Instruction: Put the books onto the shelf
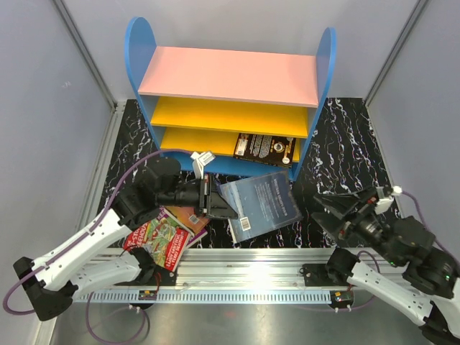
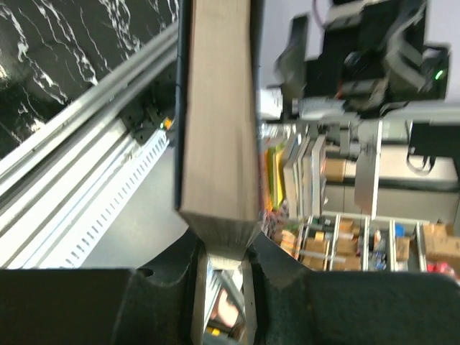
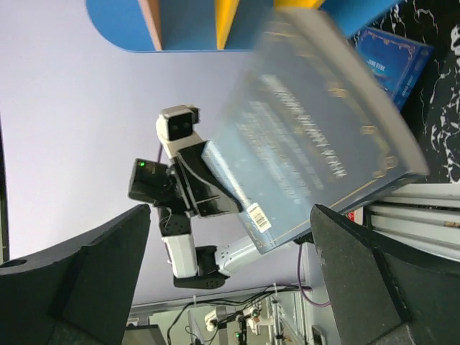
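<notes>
The shelf (image 1: pixel 140 65) stands at the back, with a black book with gold ornament (image 1: pixel 266 149) lying on its lower yellow board. My left gripper (image 1: pixel 215 200) is shut on one edge of a dark blue book (image 1: pixel 260 203) and holds it tilted above the table in front of the shelf. In the left wrist view the book's page edge (image 2: pixel 219 108) runs up from between the jaws of the left gripper (image 2: pixel 223 251). My right gripper (image 1: pixel 332 214) stands open just right of the book, touching nothing. The right gripper (image 3: pixel 231 215) faces the book's cover (image 3: pixel 316 136).
A red cartoon book (image 1: pixel 162 238) lies on another paperback (image 1: pixel 192 216) at the front left of the black marbled table (image 1: pixel 338 144). A blue book with a gold border (image 3: pixel 392 65) lies flat beneath the held one. An aluminium rail (image 1: pixel 237 262) runs along the near edge.
</notes>
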Tool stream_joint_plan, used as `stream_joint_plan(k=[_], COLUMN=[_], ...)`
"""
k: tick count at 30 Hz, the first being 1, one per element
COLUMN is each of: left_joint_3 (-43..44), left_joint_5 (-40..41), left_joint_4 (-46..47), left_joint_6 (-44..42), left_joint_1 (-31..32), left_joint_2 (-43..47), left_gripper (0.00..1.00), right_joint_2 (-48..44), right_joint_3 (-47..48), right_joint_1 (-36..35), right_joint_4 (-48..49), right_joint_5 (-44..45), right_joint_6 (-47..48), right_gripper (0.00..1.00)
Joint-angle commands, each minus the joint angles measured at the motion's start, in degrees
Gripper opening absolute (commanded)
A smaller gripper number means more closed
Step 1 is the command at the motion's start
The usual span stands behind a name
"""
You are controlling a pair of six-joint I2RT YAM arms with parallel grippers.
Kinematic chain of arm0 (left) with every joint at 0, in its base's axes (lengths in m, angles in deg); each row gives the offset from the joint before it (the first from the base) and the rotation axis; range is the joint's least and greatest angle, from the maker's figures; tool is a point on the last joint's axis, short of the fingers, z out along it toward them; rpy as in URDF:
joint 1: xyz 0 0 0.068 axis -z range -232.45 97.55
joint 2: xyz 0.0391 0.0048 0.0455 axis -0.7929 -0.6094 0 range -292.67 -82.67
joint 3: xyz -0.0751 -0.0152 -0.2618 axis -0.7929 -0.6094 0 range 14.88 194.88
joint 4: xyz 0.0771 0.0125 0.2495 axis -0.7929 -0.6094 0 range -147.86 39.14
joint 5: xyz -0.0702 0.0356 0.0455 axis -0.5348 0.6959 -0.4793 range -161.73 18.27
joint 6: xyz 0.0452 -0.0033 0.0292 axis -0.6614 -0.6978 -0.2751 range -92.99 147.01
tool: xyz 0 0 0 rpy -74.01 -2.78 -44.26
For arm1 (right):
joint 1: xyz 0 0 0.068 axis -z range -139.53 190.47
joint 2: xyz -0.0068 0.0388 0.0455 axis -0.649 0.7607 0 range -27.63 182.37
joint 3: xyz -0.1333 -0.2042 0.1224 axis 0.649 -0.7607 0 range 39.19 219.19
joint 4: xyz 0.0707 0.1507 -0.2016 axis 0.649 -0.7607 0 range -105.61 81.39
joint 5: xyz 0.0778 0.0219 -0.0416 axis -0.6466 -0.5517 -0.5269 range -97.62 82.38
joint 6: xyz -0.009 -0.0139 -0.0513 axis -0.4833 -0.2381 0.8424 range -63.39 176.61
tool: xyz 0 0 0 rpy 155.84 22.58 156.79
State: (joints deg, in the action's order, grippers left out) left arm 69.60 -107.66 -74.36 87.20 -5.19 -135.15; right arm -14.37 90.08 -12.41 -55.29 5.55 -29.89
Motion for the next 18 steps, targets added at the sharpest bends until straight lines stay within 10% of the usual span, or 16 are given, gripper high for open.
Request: stream_joint_plan(k=[1,18], left_joint_3=[-0.05,-0.31], left_joint_5=[-6.97,-16.02], left_joint_4=[0.83,15.24], left_joint_6=[-2.36,6.0], left_joint_1=[-0.33,-0.42], left_joint_2=[1.95,3.18], left_gripper=[0.0,0.0], right_joint_2=[-1.13,11.89], right_joint_3=[4.22,-2.98], right_joint_1=[0.24,0.24], right_joint_4=[-10.28,3.74], right_joint_5=[7.13,2.65], right_joint_6=[5.64,15.32], right_gripper=[1.0,0.99])
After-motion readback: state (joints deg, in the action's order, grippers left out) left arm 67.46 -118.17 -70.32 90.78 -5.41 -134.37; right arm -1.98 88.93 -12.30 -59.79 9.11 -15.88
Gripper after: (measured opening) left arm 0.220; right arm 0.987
